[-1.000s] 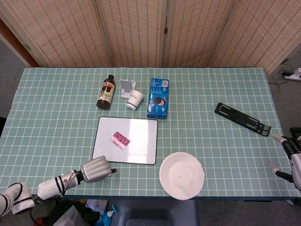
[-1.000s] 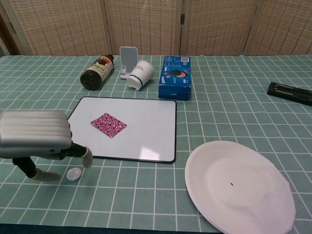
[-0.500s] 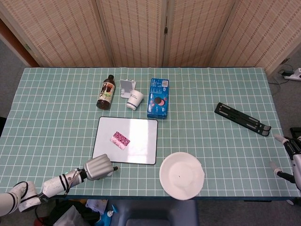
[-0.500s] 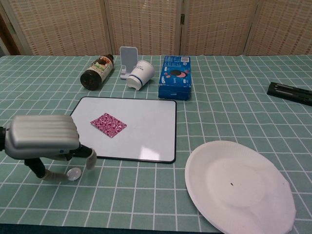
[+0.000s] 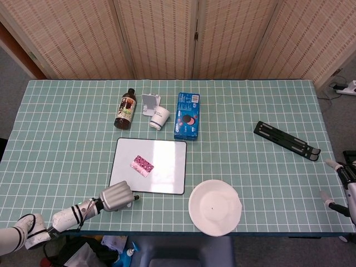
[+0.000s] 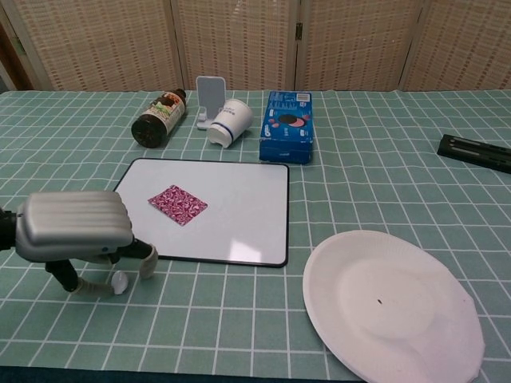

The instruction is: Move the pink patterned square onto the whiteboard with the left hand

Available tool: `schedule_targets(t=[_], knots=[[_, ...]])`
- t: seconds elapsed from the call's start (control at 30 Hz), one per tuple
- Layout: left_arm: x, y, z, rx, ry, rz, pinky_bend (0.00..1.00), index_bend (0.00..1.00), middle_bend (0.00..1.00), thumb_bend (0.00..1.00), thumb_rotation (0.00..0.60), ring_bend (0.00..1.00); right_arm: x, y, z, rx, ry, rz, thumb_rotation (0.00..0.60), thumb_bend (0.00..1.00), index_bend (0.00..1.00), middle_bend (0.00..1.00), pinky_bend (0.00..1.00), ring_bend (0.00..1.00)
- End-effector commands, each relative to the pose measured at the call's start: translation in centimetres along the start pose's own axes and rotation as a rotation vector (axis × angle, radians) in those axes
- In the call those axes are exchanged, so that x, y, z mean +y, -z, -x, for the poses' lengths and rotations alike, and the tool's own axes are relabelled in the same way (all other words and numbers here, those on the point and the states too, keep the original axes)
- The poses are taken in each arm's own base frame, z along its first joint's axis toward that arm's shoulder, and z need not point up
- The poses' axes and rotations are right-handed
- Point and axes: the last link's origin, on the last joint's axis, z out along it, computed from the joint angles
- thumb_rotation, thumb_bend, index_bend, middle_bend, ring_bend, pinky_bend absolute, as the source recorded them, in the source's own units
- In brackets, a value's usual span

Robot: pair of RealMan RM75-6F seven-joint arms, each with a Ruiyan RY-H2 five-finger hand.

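Since a second ago my left hand (image 6: 73, 231) is sitting slightly closer to the whiteboard (image 6: 239, 219), hovering over the worktop (image 5: 67, 139) off its near-left corner, fingers apart and grasping nothing. I am seeing the pink patterned square (image 6: 177, 204) lying flat on the whiteboard's left half. My right hand (image 5: 340, 186) is showing at the far right edge, released, fingers spread.

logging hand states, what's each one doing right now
Left hand: open, holding nothing, fingers down on the table near the whiteboard.
Right hand: open, empty, at the table's edge.
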Motion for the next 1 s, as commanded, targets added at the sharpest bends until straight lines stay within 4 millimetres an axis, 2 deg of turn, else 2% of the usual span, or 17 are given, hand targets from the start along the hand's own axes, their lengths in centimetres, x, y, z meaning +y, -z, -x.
schedule_targets(t=[0.03, 0.6, 1.0], knots=[[-0.04, 0.07, -0.04, 0.002, 0.002, -0.001, 0.94, 0.4, 0.99, 0.29, 0.6, 0.96, 0.01, 0.01, 0.03, -0.001, 0.0, 0.001, 0.6, 0.19, 0.2, 0.26, 0.27, 0.23], [-0.25, 0.51, 0.25, -0.014, 0.011, -0.011, 0.94, 0.42, 0.99, 0.29, 0.6, 0.96, 0.02, 0.03, 0.05, -0.003, 0.0, 0.002, 0.6, 0.19, 0.2, 0.26, 0.27, 0.23], [-0.11, 0.29, 0.22, -0.008, 0.022, -0.005, 0.94, 0.48, 1.0, 0.29, 0.6, 0.96, 0.02, 0.17, -0.06, -0.001, 0.001, 0.005, 0.6, 0.19, 0.2, 0.26, 0.27, 0.23]])
